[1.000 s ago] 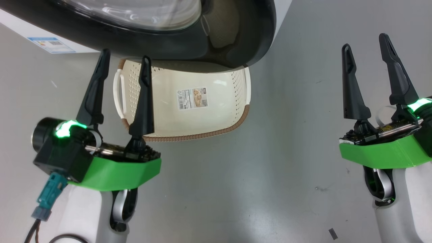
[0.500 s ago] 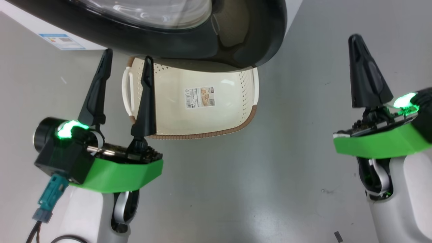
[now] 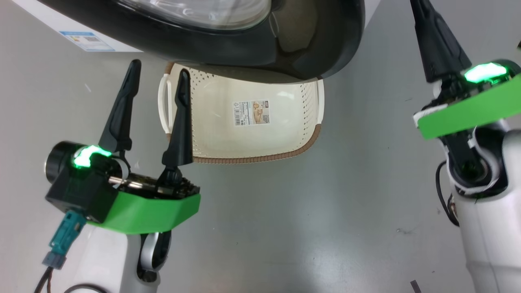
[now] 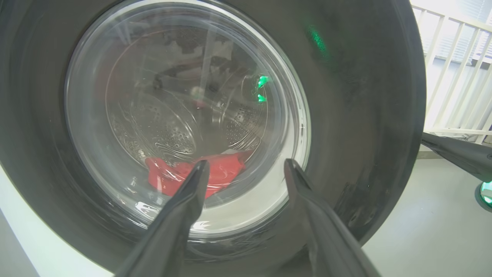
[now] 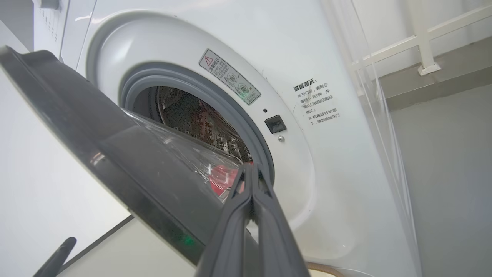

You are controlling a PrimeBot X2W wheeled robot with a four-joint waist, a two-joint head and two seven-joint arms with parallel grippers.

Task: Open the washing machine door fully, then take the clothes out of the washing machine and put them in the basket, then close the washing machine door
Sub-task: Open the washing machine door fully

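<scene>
Left gripper (image 3: 160, 68): jaws wide open, nothing between, above floor (image 3: 285, 228) by left side of basket (image 3: 260, 159); wrist view faces door (image 4: 365, 115) head-on.
Right gripper (image 5: 249, 166): jaws closed tight, nothing held, tip at gap between door edge and machine (image 5: 326, 57) front.
Basket on floor, far part under door rim, label (image 3: 252, 112) on bottom visible.
Door ajar, partly swung out from grey gasket (image 5: 192, 77).
Clothes (image 4: 223, 171): red piece with bit of white, low in drum (image 5: 192, 115), seen through door and through gap.
</scene>
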